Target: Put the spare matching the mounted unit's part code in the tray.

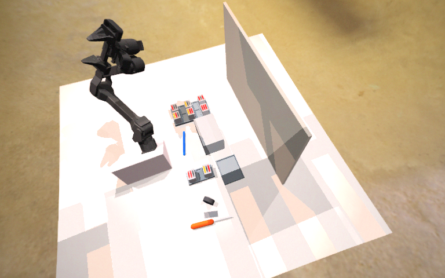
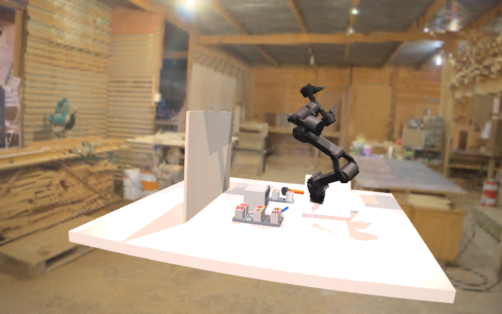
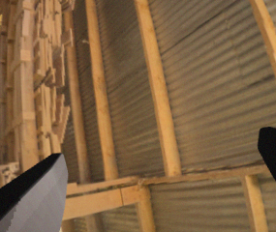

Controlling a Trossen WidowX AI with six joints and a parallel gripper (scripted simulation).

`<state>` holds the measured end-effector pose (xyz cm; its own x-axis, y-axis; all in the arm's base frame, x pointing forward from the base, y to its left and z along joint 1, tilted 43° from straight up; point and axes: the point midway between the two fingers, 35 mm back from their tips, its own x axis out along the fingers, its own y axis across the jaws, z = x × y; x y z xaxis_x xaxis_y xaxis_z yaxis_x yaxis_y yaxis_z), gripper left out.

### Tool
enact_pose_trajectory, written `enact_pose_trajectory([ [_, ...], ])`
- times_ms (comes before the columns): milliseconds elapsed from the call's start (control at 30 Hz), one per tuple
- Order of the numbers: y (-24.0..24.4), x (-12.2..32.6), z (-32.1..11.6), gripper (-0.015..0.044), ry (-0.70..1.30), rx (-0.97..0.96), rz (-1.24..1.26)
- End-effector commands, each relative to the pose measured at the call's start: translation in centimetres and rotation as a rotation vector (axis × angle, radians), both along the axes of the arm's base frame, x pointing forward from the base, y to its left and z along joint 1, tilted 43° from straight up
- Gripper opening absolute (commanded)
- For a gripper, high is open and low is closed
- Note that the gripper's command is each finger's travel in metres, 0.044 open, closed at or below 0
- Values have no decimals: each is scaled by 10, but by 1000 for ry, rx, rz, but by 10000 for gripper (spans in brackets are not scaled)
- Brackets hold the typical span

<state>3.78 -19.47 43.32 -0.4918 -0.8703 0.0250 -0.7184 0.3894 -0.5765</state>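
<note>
My gripper is open and empty, high above the table, pointing away from the parts. A pale box stands mid-table; it may be the mounted unit. One side of it looks dark in the exterior view, and no code is readable. Several small blocks with red, yellow and grey stripes, such as one block, stand on a grey rack. Two more striped blocks stand on a smaller rack. The grey tray is empty beside the smaller rack. The wrist view shows no parts.
A tall panel stands beyond the box and tray. A blue stick, a dark round piece, a small grey plate and an orange-handled screwdriver lie about. A pale upright block stands by the arm's base.
</note>
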Motion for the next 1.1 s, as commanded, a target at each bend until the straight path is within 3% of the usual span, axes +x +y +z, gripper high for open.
enact_pose_trajectory([
  [0,0,0,0,426,0,0,0],
  [200,0,1,1,440,12,2,1],
  [300,-6,13,11,440,185,25,12],
  [500,-33,82,38,440,860,115,59],
  [700,-55,174,37,440,1508,146,134],
  [1067,-67,331,-49,440,2668,-50,302],
])
